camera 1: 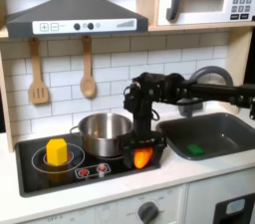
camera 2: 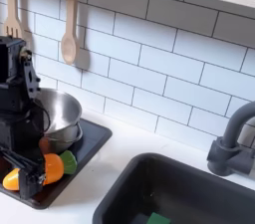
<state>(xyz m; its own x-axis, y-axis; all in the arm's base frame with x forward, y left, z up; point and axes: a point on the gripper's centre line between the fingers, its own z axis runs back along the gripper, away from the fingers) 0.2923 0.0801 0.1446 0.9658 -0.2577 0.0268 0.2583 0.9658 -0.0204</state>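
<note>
You are working at a toy kitchen. The hand (camera 1: 145, 154) is pointing straight down over the front right corner of the black stovetop (camera 1: 35, 173), and its fingers are open around an orange toy carrot (camera 1: 144, 155). In the second exterior view the same hand (camera 2: 28, 172) is sitting low at the stovetop's (camera 2: 92, 138) near edge, the carrot (camera 2: 48, 167) is lying crosswise between the fingers with its green top (camera 2: 68, 162) sticking out toward the second exterior view's right. The grip is wide open — the fingers are not closed on the carrot, so I am judging it not held.

A steel pot (camera 1: 105, 132) is standing just beside the hand, on the first exterior view's left, which is likely why the arm is coming down vertically and keeping close to the stovetop's corner. A yellow block (camera 1: 58, 150) is sitting on the first exterior view's left burner, well apart. The sink (camera 1: 234, 120) to the first exterior view's right is holding a green item (camera 1: 194, 149). Two wooden utensils — a spatula (camera 1: 38, 79) and a spoon (camera 1: 88, 74) — are hanging on the tiled wall, clear of the arm.
</note>
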